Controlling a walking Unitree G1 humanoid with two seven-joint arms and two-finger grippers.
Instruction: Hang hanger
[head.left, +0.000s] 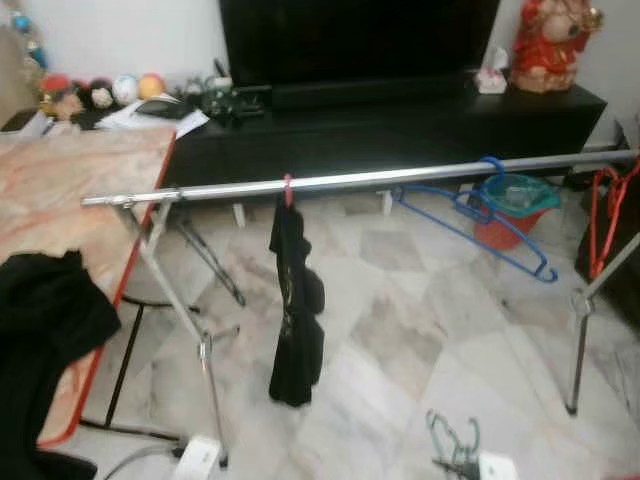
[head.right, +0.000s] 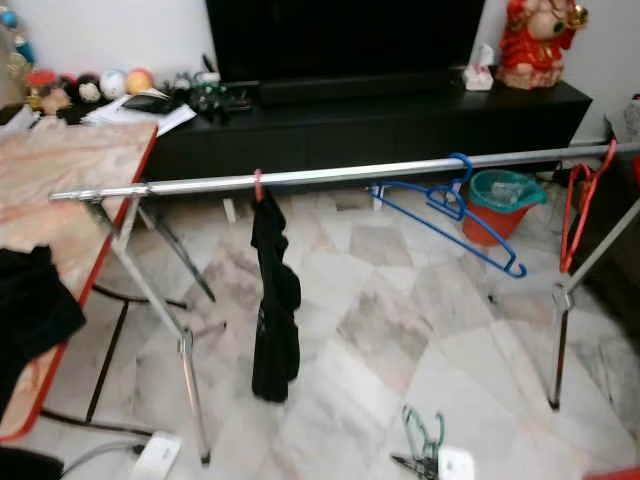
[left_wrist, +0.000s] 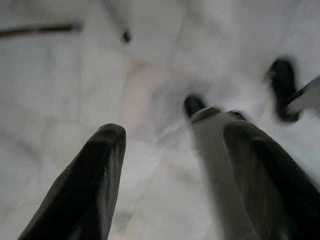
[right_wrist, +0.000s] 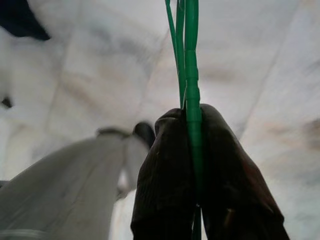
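Green hanger (right_wrist: 191, 100) is clamped thin-edge between the right gripper (right_wrist: 192, 150) fingers, well above the floor; left gripper (left_wrist: 170, 165) fingers apart, empty. It could easily be twisted or dropped before the rail (head.left: 400, 178) is reached.

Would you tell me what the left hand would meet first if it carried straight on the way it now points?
Probably the pale tiled floor: the open left hand points down at it, with the robot's own leg close beside that line. Depth is unclear.
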